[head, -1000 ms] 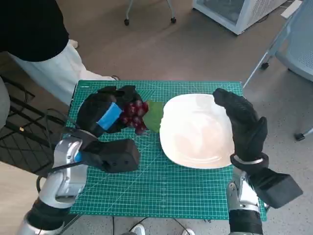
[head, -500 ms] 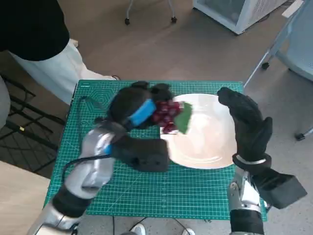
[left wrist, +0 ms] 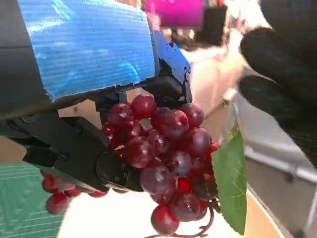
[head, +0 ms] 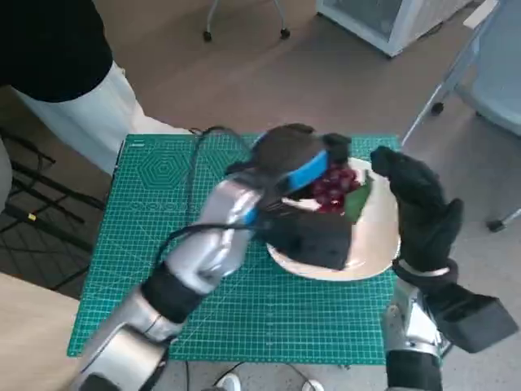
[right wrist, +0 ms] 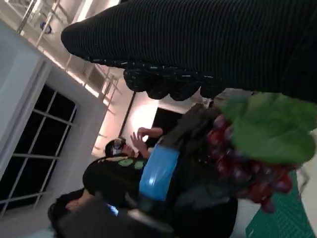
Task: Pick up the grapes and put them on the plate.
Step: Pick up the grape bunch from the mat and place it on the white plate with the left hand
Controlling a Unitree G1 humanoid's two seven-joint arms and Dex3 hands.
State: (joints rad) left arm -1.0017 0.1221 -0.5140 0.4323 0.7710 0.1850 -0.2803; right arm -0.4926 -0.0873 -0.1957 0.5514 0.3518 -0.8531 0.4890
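Note:
My left hand [head: 295,159] holds a bunch of dark red grapes [head: 333,187] with a green leaf [head: 357,200] over the far part of the white plate [head: 368,248]. Up close, the left wrist view shows black fingers [left wrist: 79,153] wrapped around the grapes [left wrist: 168,153], the leaf [left wrist: 229,183] hanging beside them above the plate [left wrist: 114,218]. My gloved right hand [head: 423,212] stands at the plate's right edge, fingers apart, holding nothing. The right wrist view shows the grapes [right wrist: 242,168], the leaf [right wrist: 272,126] and the blue-taped left hand [right wrist: 161,168] close by.
A green cutting mat [head: 163,244] covers the small table. A person in a black top and white trousers [head: 73,90] stands at the far left corner. Chair legs and a white cabinet [head: 391,20] are on the floor beyond; another person [right wrist: 119,173] shows in the right wrist view.
My left hand has carried the grapes rightward from the mat's left-middle to above the plate. The right hand has stayed by the plate's right edge. The camera has shifted slightly.

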